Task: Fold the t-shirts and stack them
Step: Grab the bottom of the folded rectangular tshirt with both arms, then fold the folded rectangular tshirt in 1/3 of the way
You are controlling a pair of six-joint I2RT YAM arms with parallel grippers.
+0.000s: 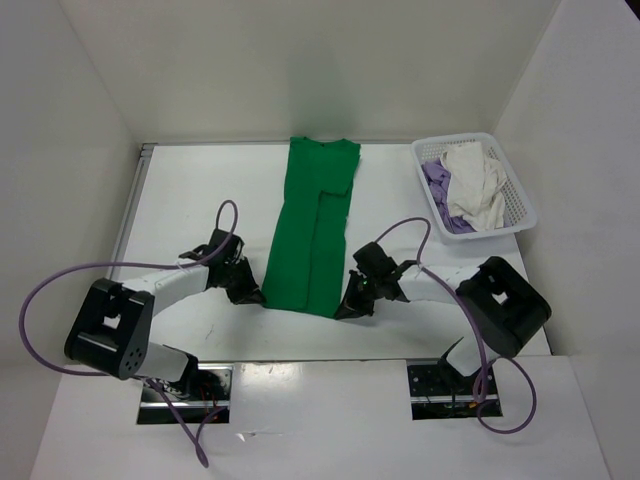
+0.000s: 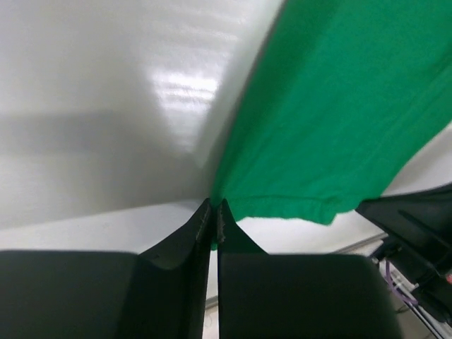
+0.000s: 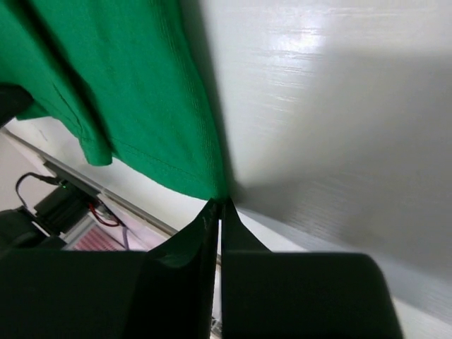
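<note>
- Top external view: a green t-shirt (image 1: 312, 230) lies flat in the middle of the white table (image 1: 190, 200), folded lengthwise into a long strip. Its collar end is at the far edge and its hem is towards the arms.
- The far end of the strip is wider, with a sleeve laid over the body, and a fold line runs down its length.
- The left gripper (image 1: 250, 292) sits low at the near-left corner of the hem. The right gripper (image 1: 350, 305) sits low at the near-right corner, so the two flank the strip's near end.
- A white mesh basket (image 1: 520, 205) stands at the far-right corner of the table, well apart from the green t-shirt.
- A crumpled white t-shirt (image 1: 478, 185) lies in the basket. A lavender t-shirt (image 1: 437, 182) shows beneath it and to its left, also in the basket.
- Purple cables (image 1: 228, 215) loop up from both arms.
- Left wrist view: the jaws are pressed together with only a hairline between them, and their tips nip the corner of the green hem. A sliver of green shows in the gap just below the tips. The cloth spreads up and to the right over the glossy tabletop.
- Right wrist view: the jaws are likewise pressed together, clamped on the opposite hem corner where the stitched edge meets their tips. The cloth runs up and to the left from there, with bare table to the right.
</note>
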